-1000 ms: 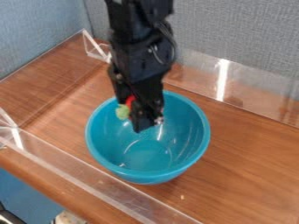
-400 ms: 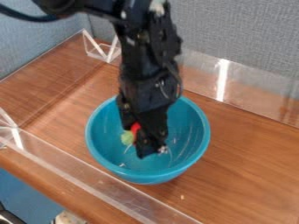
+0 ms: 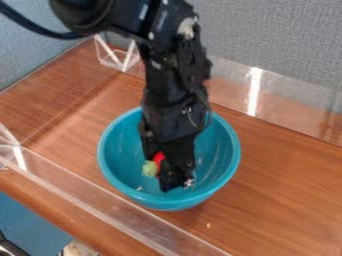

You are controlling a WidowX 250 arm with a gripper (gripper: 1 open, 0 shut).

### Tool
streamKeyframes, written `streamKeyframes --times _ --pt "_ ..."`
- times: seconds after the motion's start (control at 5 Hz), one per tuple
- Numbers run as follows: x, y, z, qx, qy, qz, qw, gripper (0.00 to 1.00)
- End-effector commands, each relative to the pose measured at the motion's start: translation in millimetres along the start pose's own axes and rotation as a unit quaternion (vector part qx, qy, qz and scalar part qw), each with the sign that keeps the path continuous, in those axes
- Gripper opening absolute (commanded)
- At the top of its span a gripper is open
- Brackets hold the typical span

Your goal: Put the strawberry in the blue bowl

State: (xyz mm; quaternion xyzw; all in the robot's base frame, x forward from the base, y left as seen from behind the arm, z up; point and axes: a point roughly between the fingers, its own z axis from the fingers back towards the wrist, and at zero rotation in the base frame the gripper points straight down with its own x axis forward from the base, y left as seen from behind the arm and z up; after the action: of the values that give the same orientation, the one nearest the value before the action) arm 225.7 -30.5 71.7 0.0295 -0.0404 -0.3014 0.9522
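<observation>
The blue bowl (image 3: 211, 130) sits on the wooden table, near its front edge. My gripper (image 3: 166, 170) points straight down, deep inside the bowl and close to its bottom. It is shut on the strawberry (image 3: 154, 164): a bit of red shows between the black fingers, and the green leafy top sticks out beside them. Most of the fruit is hidden by the fingers.
The table (image 3: 54, 100) is wooden, with clear acrylic walls along its edges (image 3: 274, 90). A low clear wall (image 3: 80, 190) runs along the front just below the bowl. A grey-blue panel stands behind.
The arm has come down with the strawberry, from rim height into the bowl's hollow. The grip stayed shut and the bowl has not moved.
</observation>
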Motion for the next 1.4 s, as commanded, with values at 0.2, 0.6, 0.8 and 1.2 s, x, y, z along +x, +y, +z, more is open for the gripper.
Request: streamKeyframes --times 0.2,0.6,0.8,1.2 --pt "2.5 3 4.0 0.0 -0.012 0.004 0.9999 1.0" --pt "3.0 11 2.8 -0.008 -0.015 0.018 0.9997 1.0" --pt "3.4 16 7.2 -0.007 -0.021 0.027 0.9994 1.0" --pt "-1.3 28 20.7 0.002 -0.027 0.029 0.9992 1.0"
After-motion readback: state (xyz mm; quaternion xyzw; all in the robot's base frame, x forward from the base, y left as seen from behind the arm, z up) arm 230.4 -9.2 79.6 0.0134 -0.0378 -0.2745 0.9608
